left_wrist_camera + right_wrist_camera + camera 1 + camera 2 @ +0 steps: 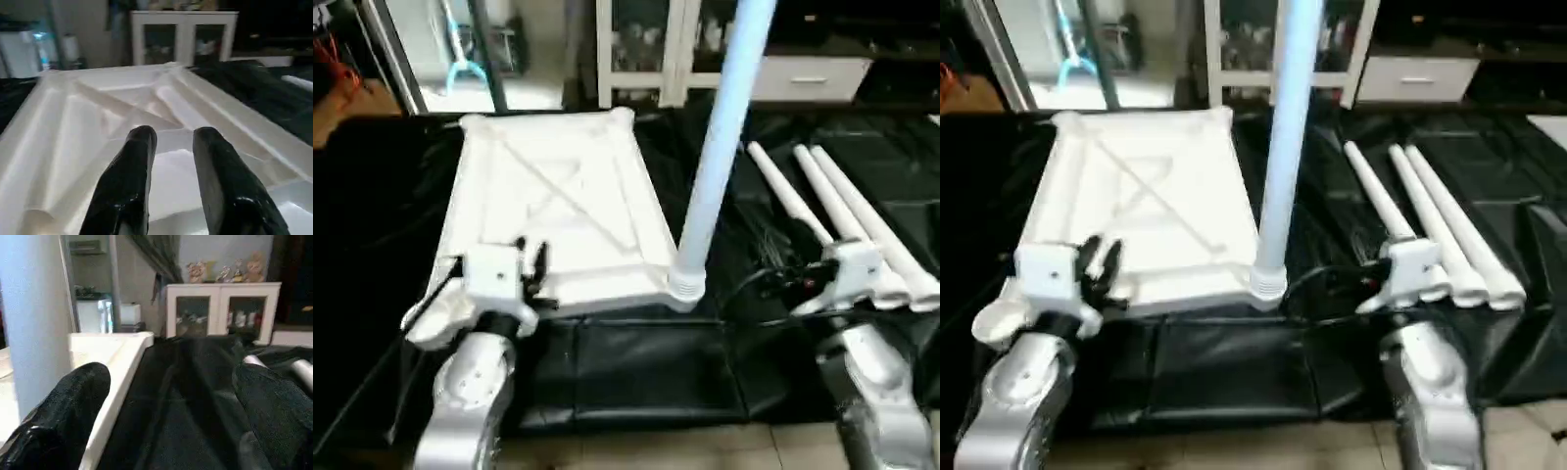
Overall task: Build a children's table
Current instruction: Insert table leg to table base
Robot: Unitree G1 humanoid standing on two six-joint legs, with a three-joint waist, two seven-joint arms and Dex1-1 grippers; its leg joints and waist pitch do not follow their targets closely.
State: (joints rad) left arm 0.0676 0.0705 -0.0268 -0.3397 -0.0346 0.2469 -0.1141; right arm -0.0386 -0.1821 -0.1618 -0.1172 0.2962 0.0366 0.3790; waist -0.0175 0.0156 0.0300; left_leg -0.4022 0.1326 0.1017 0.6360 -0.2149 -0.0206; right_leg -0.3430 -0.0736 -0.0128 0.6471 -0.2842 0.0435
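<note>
Upside-down tabletop (558,206) with one leg (720,147) upright in near corner; three legs (842,211) lying alongside. Left fingers (132,166) narrowly parted, right fingers (73,401) wide, both empty.

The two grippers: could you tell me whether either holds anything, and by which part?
Nothing is held. The left gripper hovers part-open over the tabletop; the right gripper stands wide open beside the upright leg.

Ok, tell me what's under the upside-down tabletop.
The tabletop lies ribs-up on a black sheet, which shows all around its edges. One leg stands in its near corner socket. Whatever lies directly beneath the tabletop is covered.
</note>
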